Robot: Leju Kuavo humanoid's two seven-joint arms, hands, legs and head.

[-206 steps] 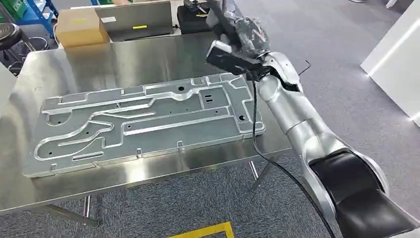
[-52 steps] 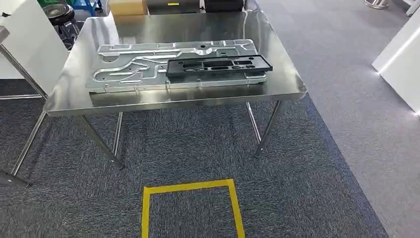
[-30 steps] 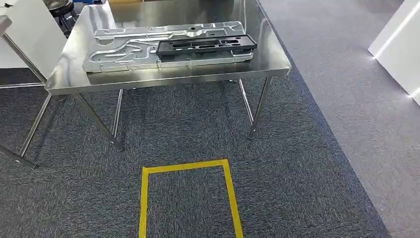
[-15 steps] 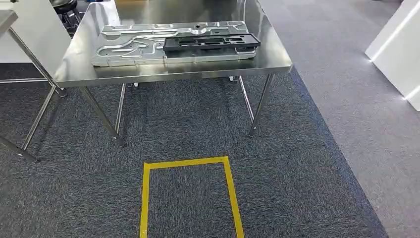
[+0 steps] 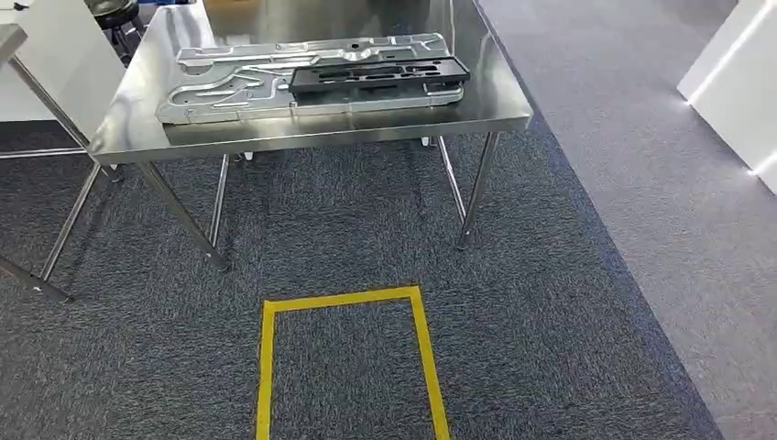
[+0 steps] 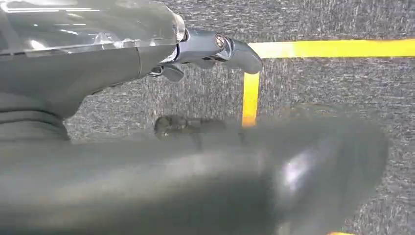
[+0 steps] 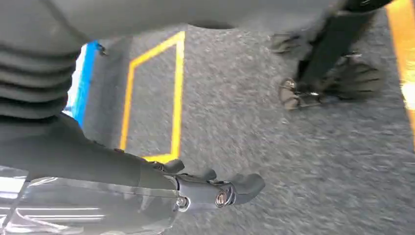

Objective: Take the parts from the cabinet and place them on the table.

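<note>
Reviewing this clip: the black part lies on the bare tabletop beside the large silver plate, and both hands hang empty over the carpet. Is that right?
Not quite. In the head view the black part lies on top of the large silver plate, not beside it on the table. The rest holds: left hand and right hand hang empty over the carpet.

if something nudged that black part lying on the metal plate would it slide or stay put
Probably slides: the black part is flat and lies loose on the smooth ribbed metal plate. It looks stiff, long and thin, so it would likely pivot rather than bend. Unlikely to tip, being low and flat.
</note>
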